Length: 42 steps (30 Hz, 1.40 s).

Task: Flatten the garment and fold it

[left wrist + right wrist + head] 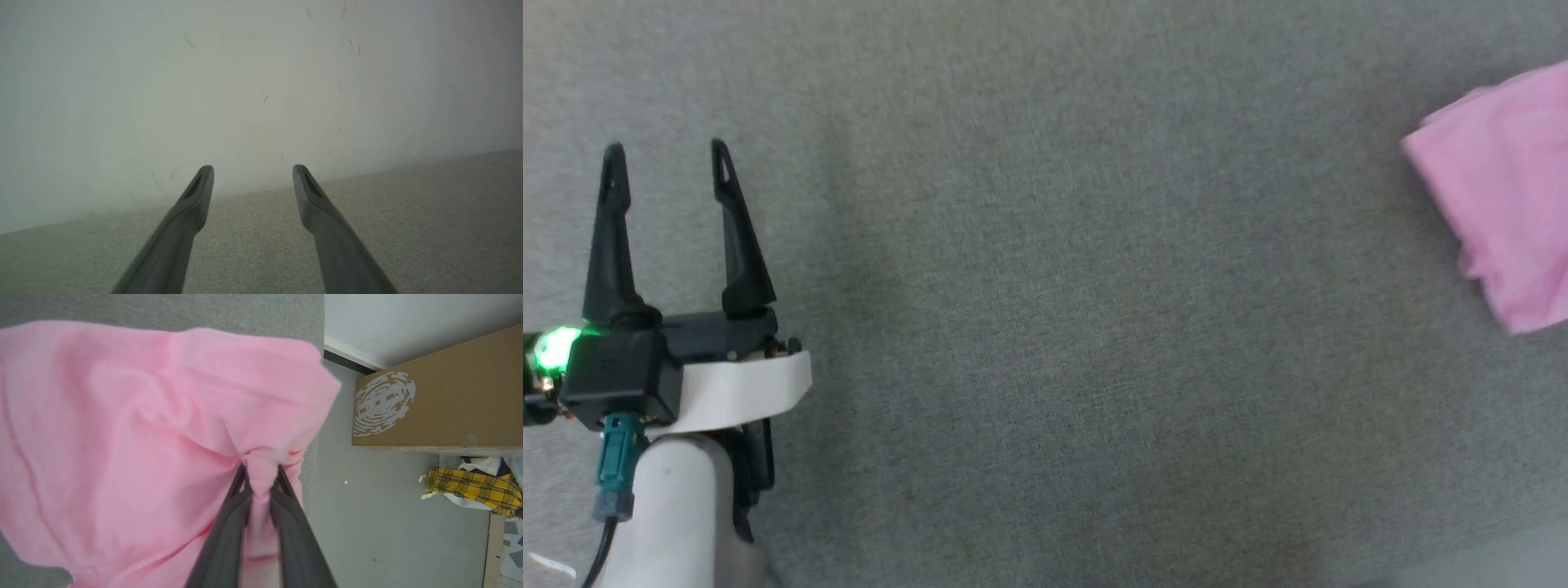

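On the grey cloth-covered surface [1045,286] of the head view, the left gripper [667,149] sat at the lower left with its two dark fingers spread wide and nothing between them. The garment [1503,204], a pink bundle, lay at the far right edge, partly cut off by the frame. It was well apart from the left gripper, with bare surface between them and nothing in the way. Its visible part ran from upper left to lower right, but the full long axis could not be judged.

In the left wrist view, the left gripper's jaws stood wide and empty above the grey surface. They pointed at a pale scuffed wall [245,81] where the surface ended.

In the right wrist view, the right gripper [261,471] had its jaws drawn narrow on a pinched fold of the garment. The fabric gathered into creases at the fingertips and spread away to the left and upward. The bundle lay near the edge of the grey surface. Beyond that edge were a grey floor [367,522], a cardboard box [441,400] and a yellow checked cloth [470,486], all clear of the grip.

The right arm was plainly the nearer one. The coming move would probably depend on bringing the garment leftward to the open middle, within the left gripper's reach, for spreading.
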Available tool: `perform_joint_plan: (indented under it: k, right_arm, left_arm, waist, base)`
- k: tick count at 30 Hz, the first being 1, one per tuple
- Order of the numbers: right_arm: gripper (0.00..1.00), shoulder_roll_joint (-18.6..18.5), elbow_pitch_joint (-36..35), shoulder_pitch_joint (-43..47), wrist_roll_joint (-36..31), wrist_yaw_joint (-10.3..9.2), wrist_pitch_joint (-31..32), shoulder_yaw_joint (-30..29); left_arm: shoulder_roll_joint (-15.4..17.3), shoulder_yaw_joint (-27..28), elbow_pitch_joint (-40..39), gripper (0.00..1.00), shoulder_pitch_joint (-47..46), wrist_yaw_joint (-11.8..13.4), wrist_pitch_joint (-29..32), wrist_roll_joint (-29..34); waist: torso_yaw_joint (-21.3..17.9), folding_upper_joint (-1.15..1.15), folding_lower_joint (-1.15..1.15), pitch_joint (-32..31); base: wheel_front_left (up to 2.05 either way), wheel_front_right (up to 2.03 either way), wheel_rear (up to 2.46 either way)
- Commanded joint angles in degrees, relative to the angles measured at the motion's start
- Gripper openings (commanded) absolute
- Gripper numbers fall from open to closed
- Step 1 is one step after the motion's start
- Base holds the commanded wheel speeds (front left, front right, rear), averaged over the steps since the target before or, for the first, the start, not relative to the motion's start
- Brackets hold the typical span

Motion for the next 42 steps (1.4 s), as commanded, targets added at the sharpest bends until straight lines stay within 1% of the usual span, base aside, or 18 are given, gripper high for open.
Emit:
perform_joint_plan:
  k: [1,5,10,11,12,14,17,20,25,27,30,34,36,42]
  right_arm:
    - [0.00,0.2,1.3,-1.2,-0.9,-0.12,-0.6,-0.8]
    - [0.00,1.3,8.4,-3.2,-3.2,-0.12,-2.0,-4.2]
    - [0.00,3.2,12.2,-3.6,-4.1,-0.12,-2.9,-5.7]
    - [0.06,3.6,13.2,-3.8,-4.9,-0.12,-3.6,-6.3]
    - [1.00,3.9,14.2,-4.0,-6.1,-0.12,-4.3,-6.8]
    - [1.00,4.3,15.8,-4.4,-8.4,-0.12,-5.8,-7.7]
    - [1.00,4.5,16.1,-5.1,-10.7,-0.12,-8.2,-8.6]
    - [1.00,3.9,14.1,-5.7,-14.0,-0.12,-12.5,-9.2]
    - [1.00,6.6,10.3,-6.2,-15.7,-0.12,-21.1,-13.7]
    - [1.00,8.5,8.7,-5.9,-16.6,-0.12,-24.6,-15.7]
    - [1.00,12.5,5.6,-4.7,-17.0,-0.12,-30.3,-18.9]
    - [1.00,17.4,1.0,-1.0,-17.9,-0.12,-37.1,-22.0]
    - [1.00,19.5,-1.3,1.4,-18.1,-0.12,-38.7,-23.5]
    - [1.00,28.5,-10.1,10.0,-20.2,-0.12,-40.3,-28.4]
  left_arm:
    - [0.3,-0.2,-0.5,1.00,-1.0,-0.3,-0.3,0.5]
    - [0.5,-1.0,-1.2,1.00,-2.2,-0.1,-0.3,0.5]
    - [0.4,-1.5,-1.2,1.00,-2.7,0.1,-0.3,0.3]
    - [0.3,-1.7,-1.0,1.00,-2.7,0.2,-0.3,0.2]
    - [0.2,-1.8,-0.9,1.00,-2.5,0.3,-0.3,0.1]
    - [-0.1,-2.0,-0.2,1.00,-2.2,0.5,-0.3,-0.1]
    - [-0.6,-2.2,0.8,1.00,-1.2,0.7,-0.3,-0.4]
    - [-1.2,-2.2,1.7,1.00,0.3,1.1,-0.3,-0.8]
    - [-2.1,-1.7,3.1,1.00,3.0,1.4,-0.3,-1.6]
    - [-2.4,-1.4,3.7,1.00,3.7,1.3,-0.3,-1.8]
    - [-2.7,-0.9,4.2,1.00,4.8,1.3,-0.3,-1.9]
    - [-3.2,-0.3,5.1,1.00,6.4,1.2,-0.3,-2.1]
    - [-3.4,-0.2,5.4,1.00,7.3,1.1,-0.3,-2.1]
    - [-3.9,0.2,6.9,1.00,8.7,0.7,-0.3,-2.0]
  waist:
    - [-0.8,0.00,-0.02,4.3]
    - [-0.1,0.00,-0.02,5.5]
    - [0.3,0.00,-0.02,5.2]
    - [0.4,0.00,-0.02,4.7]
    - [0.4,0.00,-0.02,4.1]
    - [0.5,0.00,-0.02,2.5]
    - [0.7,0.00,-0.02,-0.8]
    - [1.1,0.00,-0.02,-4.4]
    - [2.2,0.00,-0.02,-9.4]
    - [3.0,0.00,-0.02,-11.1]
    - [4.2,0.00,-0.02,-13.2]
    - [6.1,0.00,-0.02,-16.3]
    - [7.0,0.00,-0.02,-17.5]
    - [8.9,0.00,-0.02,-20.3]
  base:
    - [0.00,0.00,0.00]
    - [0.00,0.00,0.00]
    - [0.00,0.00,0.00]
    - [0.00,0.00,0.00]
    - [0.00,0.00,0.00]
    - [0.00,0.00,0.00]
    - [0.00,0.00,0.00]
    - [0.00,0.00,0.00]
    - [0.00,0.00,0.00]
    - [0.00,0.00,0.00]
    - [0.00,0.00,0.00]
    - [0.00,0.00,0.00]
    - [0.00,0.00,0.00]
    - [0.00,0.00,0.00]
